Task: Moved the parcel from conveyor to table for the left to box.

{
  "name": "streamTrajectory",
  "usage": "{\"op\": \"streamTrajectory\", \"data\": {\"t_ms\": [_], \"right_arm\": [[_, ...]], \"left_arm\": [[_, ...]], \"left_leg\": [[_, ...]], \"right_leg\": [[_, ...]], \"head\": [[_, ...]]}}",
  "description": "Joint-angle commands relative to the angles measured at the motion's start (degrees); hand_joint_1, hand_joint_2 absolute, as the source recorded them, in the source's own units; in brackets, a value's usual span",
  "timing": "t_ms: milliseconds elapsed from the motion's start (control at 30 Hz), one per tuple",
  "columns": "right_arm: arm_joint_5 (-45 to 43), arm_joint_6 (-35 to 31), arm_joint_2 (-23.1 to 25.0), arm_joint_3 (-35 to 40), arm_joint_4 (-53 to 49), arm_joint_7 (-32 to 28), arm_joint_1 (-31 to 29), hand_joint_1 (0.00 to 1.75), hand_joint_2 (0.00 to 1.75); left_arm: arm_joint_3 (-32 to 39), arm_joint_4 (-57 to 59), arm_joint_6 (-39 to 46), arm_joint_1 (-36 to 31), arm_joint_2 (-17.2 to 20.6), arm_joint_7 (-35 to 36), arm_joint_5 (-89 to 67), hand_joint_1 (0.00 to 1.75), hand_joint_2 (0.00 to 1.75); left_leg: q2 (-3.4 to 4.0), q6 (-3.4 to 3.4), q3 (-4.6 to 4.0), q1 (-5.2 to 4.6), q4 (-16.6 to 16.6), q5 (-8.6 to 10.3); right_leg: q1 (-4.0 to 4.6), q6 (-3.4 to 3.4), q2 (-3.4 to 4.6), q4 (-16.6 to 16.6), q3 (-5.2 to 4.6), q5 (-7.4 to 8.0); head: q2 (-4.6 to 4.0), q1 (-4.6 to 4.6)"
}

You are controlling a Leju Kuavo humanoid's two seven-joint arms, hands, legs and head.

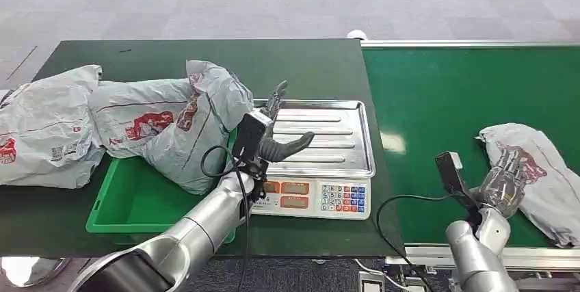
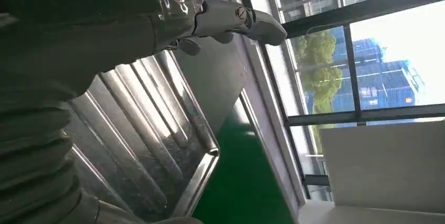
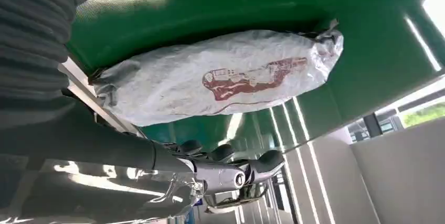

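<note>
The parcel to move lies on the green conveyor, at its near right, a soft grey bag with a red print. The right hand is at the bag's near edge, fingers spread and holding nothing; from the head view I cannot tell whether the fingertips already touch the plastic, and in the right wrist view the bag lies just beyond the fingers.

The step in hand looks like the grasp. To do it well, the hand should reach further over the bag's bulk rather than pinch the loose edge, since thin plastic is likely to slip or stretch. Close around the fullest part, lift clear of the belt's rail, then carry it left to the dark table.

The left hand hovers open over the steel pan of the scale, empty. The drop spot should stay within its reach. Three other bags are piled over the green bin, so space there is tight; the scale pan seems the natural place to set down.
</note>
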Motion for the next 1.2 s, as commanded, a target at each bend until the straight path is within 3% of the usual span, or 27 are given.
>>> {"op": "streamTrajectory", "data": {"t_ms": [33, 267, 300, 633, 733, 800, 867, 1200], "right_arm": [[-1.96, 5.13, -0.67, -2.81, 8.29, 1.28, -4.14, 0.00, 1.75], [-0.44, 11.30, -3.05, -1.76, 11.19, 5.86, -6.23, 0.00, 1.75], [-0.86, 12.55, -3.49, -1.95, 11.87, 5.72, -6.29, 0.00, 1.75], [-0.97, 12.57, -3.78, -2.03, 12.07, 5.51, -6.03, 0.00, 1.75], [-0.97, 12.57, -3.78, -2.03, 12.07, 5.51, -6.03, 0.00, 1.75], [-1.05, 12.82, -4.00, -2.13, 12.28, 5.74, -5.81, 0.00, 1.75], [-1.23, 13.48, -4.47, -2.28, 12.57, 5.88, -5.37, 0.00, 1.75], [1.49, 12.70, -5.41, -0.22, 11.56, 9.73, -3.63, 0.00, 1.75]], "left_arm": [[4.51, 1.74, 0.20, -1.06, 1.13, 0.22, -1.34, 0.00, 1.75], [7.72, 1.16, -0.11, -0.67, 1.51, 0.22, -3.19, 0.00, 1.75], [8.56, 0.91, -0.28, -0.41, 1.58, 0.22, -4.05, 0.00, 1.75], [8.81, 0.75, -0.41, -0.27, 1.60, 0.22, -4.33, 0.00, 1.75], [8.81, 0.75, -0.41, -0.27, 1.60, 0.22, -4.33, 0.00, 1.75], [8.94, 0.80, -0.37, -0.28, 1.61, 0.22, -4.57, 0.00, 1.75], [9.22, 0.77, -0.34, -0.27, 1.66, 0.22, -4.89, 0.00, 1.75], [13.75, 0.04, -0.39, 0.23, 1.78, 0.22, -8.02, 0.00, 1.75]], "left_leg": [[0.22, -0.01, 0.26, 0.01, -0.06, -0.09], [0.16, 0.00, 0.13, -0.04, -0.04, -0.04], [0.34, 0.00, 0.47, -0.03, -0.13, -0.12], [0.15, 0.00, 0.16, 0.00, -0.04, -0.06], [0.23, -0.01, 0.22, 0.00, -0.05, -0.08], [0.40, -0.01, 0.70, 0.00, -0.25, -0.15], [0.20, 0.00, 0.26, -0.02, -0.07, -0.08], [0.20, -0.01, 0.30, 0.00, -0.09, -0.10]], "right_leg": [[0.03, -0.04, 0.15, -0.08, 0.21, -0.02], [-0.04, -0.02, 0.11, -0.03, 0.08, 0.00], [-0.01, -0.06, 0.22, -0.16, 0.40, -0.02], [0.01, -0.03, 0.09, -0.06, 0.14, -0.01], [0.01, -0.04, 0.16, -0.08, 0.17, 0.00], [0.03, -0.09, 0.24, -0.30, 0.62, -0.03], [0.00, -0.04, 0.11, -0.08, 0.23, -0.02], [0.02, -0.06, 0.12, -0.12, 0.26, -0.03]], "head": [[0.00, 0.00], [0.00, 0.00], [0.00, 0.00], [0.00, 0.00], [0.00, 0.02], [0.00, 0.00], [0.00, 0.00], [0.00, 0.00]]}}
